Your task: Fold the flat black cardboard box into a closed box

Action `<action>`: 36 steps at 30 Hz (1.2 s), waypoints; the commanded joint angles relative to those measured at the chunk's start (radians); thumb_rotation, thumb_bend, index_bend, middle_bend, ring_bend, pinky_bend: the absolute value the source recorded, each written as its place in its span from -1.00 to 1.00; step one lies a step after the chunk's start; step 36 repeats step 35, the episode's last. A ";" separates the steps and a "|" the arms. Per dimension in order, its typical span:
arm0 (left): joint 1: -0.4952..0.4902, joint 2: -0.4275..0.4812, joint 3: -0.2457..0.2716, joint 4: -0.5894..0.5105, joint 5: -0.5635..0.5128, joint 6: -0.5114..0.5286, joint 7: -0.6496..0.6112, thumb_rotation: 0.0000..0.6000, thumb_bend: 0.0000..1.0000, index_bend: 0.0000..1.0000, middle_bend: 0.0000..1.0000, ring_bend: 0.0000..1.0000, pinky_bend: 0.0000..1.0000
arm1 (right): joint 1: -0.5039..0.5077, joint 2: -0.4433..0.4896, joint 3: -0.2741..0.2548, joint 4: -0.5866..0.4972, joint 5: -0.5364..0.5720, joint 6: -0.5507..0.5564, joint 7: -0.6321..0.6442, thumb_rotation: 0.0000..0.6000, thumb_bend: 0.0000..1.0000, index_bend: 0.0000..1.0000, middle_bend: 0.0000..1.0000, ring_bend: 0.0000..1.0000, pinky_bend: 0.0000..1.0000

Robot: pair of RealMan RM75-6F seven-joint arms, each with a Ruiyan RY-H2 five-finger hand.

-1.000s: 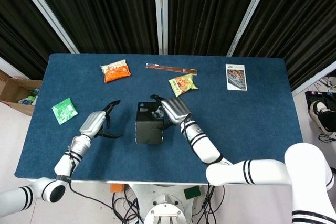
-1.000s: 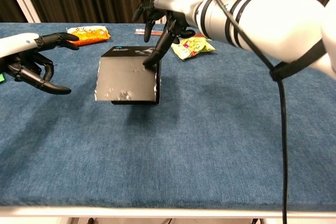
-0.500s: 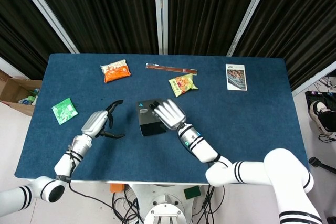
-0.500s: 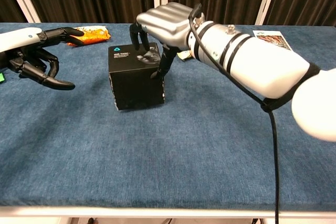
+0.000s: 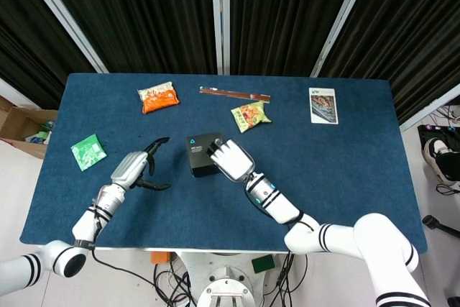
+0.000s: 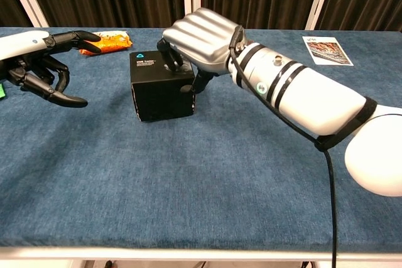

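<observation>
Cardboard is the matter here: the black cardboard box (image 6: 161,86) with a small pale label on its top stands squarely on the blue cloth-covered tabletop (image 6: 188,180), already raised into a near-cube with its top panel facing up. It should handle as light, hollow and fairly stiff along its creases, with smooth faces that could slide on the cloth under a sideways push, so a hold across two opposite side walls, or flat pressure on the lid, seems the safer choice. Being close to cubic, it shows no clear long axis; its label faces up and its edges sit slightly askew to the tabletop's edges in the head view. The silver right hand (image 6: 200,45) rests over the box's top right edge with dark fingers curled down onto the lid, pressing instead of gripping as far as can be told. The left hand (image 6: 44,70) hovers to the left of the box, well apart from it, holding nothing, its fingers spread and loosely hooked. Beyond the box lie an orange snack packet (image 5: 158,96) and a yellow-green snack packet (image 5: 250,115).
</observation>
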 commanded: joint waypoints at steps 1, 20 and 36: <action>0.003 0.007 -0.001 0.000 0.003 0.017 0.034 0.77 -1.00 -0.92 -0.84 0.26 0.80 | -0.024 0.027 0.023 -0.039 -0.025 0.040 0.016 1.00 -0.38 0.10 -0.05 0.57 1.00; 0.243 0.265 0.064 -0.092 -0.059 0.377 0.593 0.61 -1.00 -0.49 -0.46 -0.44 -0.17 | -0.512 0.767 -0.096 -0.653 0.031 0.290 0.225 1.00 -0.52 -0.94 -0.67 -0.67 -0.63; 0.434 0.279 0.131 -0.226 0.020 0.596 0.685 0.21 -1.00 -0.46 -0.48 -0.48 -0.27 | -0.799 0.831 -0.161 -0.471 -0.058 0.403 0.593 1.00 -0.50 -1.00 -0.87 -0.87 -0.86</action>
